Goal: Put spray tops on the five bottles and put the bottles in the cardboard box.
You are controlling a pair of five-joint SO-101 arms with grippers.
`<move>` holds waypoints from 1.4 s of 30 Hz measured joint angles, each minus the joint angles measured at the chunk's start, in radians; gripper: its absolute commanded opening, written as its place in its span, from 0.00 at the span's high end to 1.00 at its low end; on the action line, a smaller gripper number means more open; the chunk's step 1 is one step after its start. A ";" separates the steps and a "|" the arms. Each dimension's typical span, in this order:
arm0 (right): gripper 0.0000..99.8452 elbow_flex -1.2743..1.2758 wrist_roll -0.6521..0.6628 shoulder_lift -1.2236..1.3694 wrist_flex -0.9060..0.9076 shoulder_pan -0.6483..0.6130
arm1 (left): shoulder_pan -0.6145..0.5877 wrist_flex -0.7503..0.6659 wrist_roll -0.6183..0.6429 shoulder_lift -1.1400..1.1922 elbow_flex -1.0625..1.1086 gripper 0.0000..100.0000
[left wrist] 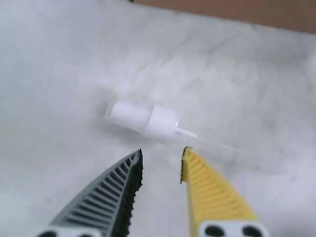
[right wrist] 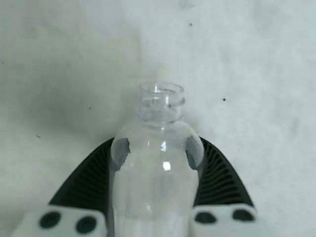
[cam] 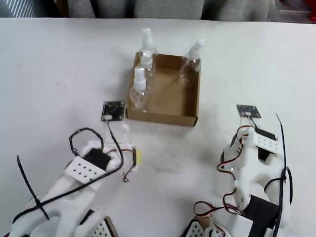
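A white spray top (left wrist: 148,121) lies on its side on the table, its thin tube pointing away from the cap. My left gripper (left wrist: 160,160) hovers open just short of it, grey and yellow fingers apart with nothing between them. In the high view that gripper (cam: 124,136) is close to the cardboard box's (cam: 163,118) front left corner. My right gripper (right wrist: 157,148) is shut on a clear bottle (right wrist: 158,173) with an open neck and no top. The right arm (cam: 254,148) stands to the box's front right. Several capped bottles (cam: 139,91) stand in the box.
The box's brown wall (left wrist: 237,10) runs just beyond the spray top. One capped bottle (cam: 190,64) leans at the box's right wall. Bare white table lies between the two arms and to the far left and right of the box.
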 measured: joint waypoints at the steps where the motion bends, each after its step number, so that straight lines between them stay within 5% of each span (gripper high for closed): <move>1: 0.98 0.000 0.000 0.000 0.000 0.000 | 0.006 0.000 0.002 0.000 0.000 0.95; 20: 0.98 0.003 0.000 0.000 -0.017 0.000 | -0.017 -0.005 -0.029 0.097 0.000 0.98; 36: 0.98 0.003 0.002 0.000 -0.017 0.000 | -0.089 -0.184 -0.031 0.338 -0.074 0.98; 42: 0.98 0.003 0.021 0.000 -0.017 0.000 | -0.089 -0.153 0.081 0.313 -0.147 0.97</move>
